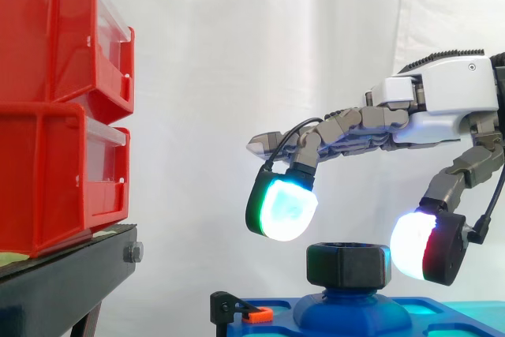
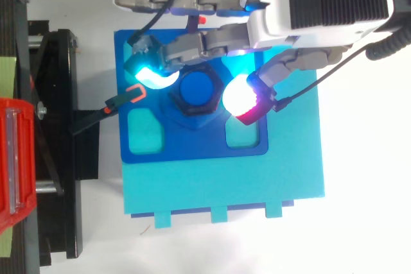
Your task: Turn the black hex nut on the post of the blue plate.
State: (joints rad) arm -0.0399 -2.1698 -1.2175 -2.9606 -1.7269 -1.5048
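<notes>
Now the black hex nut [image 1: 348, 264] sits axis-vertical on its post [image 2: 198, 89], flanked by the wide-open robot hand [image 1: 442, 99].

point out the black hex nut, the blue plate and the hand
black hex nut [image 1: 348, 266], side view, on its front face
blue plate [image 2: 192, 145], top view, on the bare surface between its two recesses
hand [image 1: 442, 99], side view, on its silver palm body
</notes>
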